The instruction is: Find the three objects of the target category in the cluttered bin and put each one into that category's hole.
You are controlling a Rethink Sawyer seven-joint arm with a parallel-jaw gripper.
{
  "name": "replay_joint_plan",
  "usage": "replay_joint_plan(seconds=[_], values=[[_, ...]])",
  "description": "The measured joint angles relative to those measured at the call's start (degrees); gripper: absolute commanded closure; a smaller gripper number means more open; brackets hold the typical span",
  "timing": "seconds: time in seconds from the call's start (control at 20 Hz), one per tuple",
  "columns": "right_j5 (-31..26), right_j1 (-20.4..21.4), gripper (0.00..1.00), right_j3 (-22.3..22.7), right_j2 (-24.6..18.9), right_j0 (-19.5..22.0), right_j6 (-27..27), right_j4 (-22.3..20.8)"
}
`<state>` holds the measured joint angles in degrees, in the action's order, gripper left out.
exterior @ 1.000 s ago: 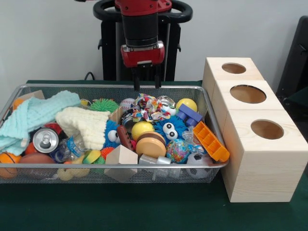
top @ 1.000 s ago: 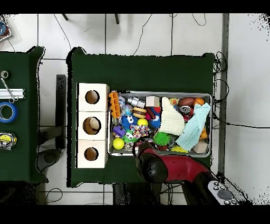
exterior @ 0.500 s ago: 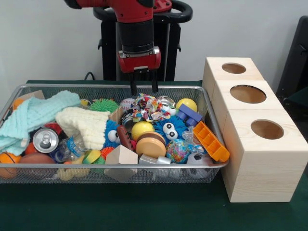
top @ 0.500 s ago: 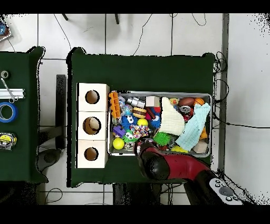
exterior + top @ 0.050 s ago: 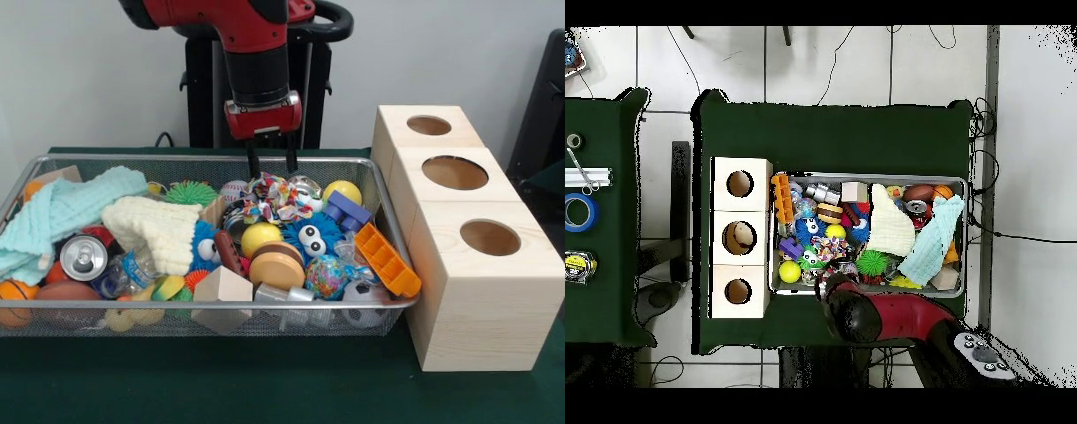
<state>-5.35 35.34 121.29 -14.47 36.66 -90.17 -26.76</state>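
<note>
shifting slightly sideways since before, the end effector (image 5: 273, 165) hangs spread apart over the bin (image 5: 381, 199).

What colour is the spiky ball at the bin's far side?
Green; the spiky ball shows best in the front view.

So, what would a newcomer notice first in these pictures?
Probably the wire bin crammed with toys, with a blue googly-eyed toy near its middle. The red arm's end effector hangs open over the bin's far edge. Beside the bin stands a row of three wooden boxes, each with a round hole on top.
</note>
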Motion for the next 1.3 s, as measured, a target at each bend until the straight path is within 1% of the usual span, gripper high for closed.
replay_joint_plan(seconds=[0.2, 0.5, 0.75, 1.05, 1.3], values=[[1.27, -1.23, 0.00, 0.00, 0.52, -0.47, 0.00, -0.98], [4.88, -2.82, 0.00, 0.00, 1.25, -0.65, 0.00, -3.35], [5.59, -2.77, 0.00, 0.00, 1.29, -0.31, 0.00, -4.75], [5.58, -2.06, 0.00, -0.01, 1.72, -0.39, 0.00, -5.16], [5.59, -1.45, 0.00, -0.01, 2.91, -1.52, 0.00, -5.15]])
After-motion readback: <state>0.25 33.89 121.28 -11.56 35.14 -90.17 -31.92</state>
